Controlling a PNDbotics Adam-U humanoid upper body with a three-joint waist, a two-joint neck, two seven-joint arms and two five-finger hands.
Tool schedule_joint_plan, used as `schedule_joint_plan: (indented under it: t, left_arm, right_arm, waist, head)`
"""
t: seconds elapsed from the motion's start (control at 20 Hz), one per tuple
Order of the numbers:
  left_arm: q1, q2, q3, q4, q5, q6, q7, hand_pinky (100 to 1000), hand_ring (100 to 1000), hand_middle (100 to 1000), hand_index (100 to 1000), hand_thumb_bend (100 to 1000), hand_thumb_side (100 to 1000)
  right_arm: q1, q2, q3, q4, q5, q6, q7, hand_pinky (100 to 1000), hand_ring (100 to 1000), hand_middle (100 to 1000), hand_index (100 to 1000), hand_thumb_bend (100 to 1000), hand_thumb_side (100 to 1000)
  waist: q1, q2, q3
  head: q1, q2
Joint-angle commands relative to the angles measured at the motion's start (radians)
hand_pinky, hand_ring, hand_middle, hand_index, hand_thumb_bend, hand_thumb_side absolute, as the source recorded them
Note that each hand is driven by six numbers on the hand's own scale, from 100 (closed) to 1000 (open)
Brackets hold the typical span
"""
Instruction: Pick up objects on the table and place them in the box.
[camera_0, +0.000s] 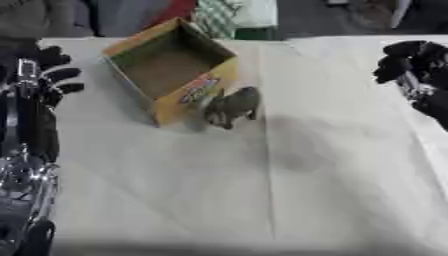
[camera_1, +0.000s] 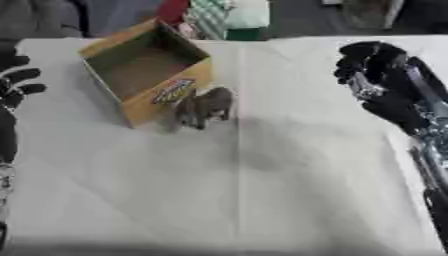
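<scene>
A small grey-brown toy animal (camera_0: 234, 106) stands on the white tablecloth, right against the near right corner of the box. The yellow cardboard box (camera_0: 171, 67) is open at the top, set askew at the back left, and looks empty inside. My left hand (camera_0: 42, 75) hangs at the left edge, beside the box, fingers spread and holding nothing. My right hand (camera_1: 376, 70) hovers at the right, well apart from the toy, its fingers curled downward with nothing in them.
The white cloth (camera_0: 262, 190) covers the table, with creases running down its middle. Behind the far edge are a green-and-white object (camera_0: 232, 17) and seated people's clothing.
</scene>
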Motion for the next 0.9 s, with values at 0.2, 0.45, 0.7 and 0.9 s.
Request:
schedule_joint_plan:
  t: [0.2, 0.45, 0.7, 0.9]
  left_arm:
    - [-0.017, 0.015, -0.001, -0.018, -0.006, 0.001, -0.003, 634, 679, 663, 764, 215, 858]
    - [-0.017, 0.016, -0.003, -0.017, -0.006, 0.001, -0.005, 634, 679, 663, 764, 216, 859]
    - [-0.018, 0.016, -0.007, -0.016, -0.005, 0.002, -0.008, 634, 678, 663, 764, 216, 859]
    - [-0.017, 0.016, -0.011, -0.015, -0.003, 0.003, -0.012, 634, 678, 663, 764, 215, 860]
  right_arm:
    - [-0.045, -0.087, 0.016, -0.006, 0.005, -0.020, 0.037, 640, 670, 630, 780, 154, 390]
    - [-0.088, -0.143, 0.038, 0.017, -0.007, -0.051, 0.088, 672, 739, 698, 818, 240, 387]
    - [-0.158, -0.206, 0.078, 0.054, -0.018, -0.101, 0.165, 721, 806, 773, 856, 342, 393]
    - [-0.243, -0.231, 0.120, 0.124, -0.013, -0.138, 0.235, 776, 851, 810, 883, 428, 390]
  waist:
    - [-0.004, -0.011, 0.003]
    - [-0.005, -0.011, 0.007]
    - [-0.008, -0.012, 0.011]
    - [-0.007, -0.015, 0.015]
  head:
    - [0.000, -0.011]
    - [0.000, -0.016]
    - [-0.002, -0.020]
    - [-0.005, -0.020]
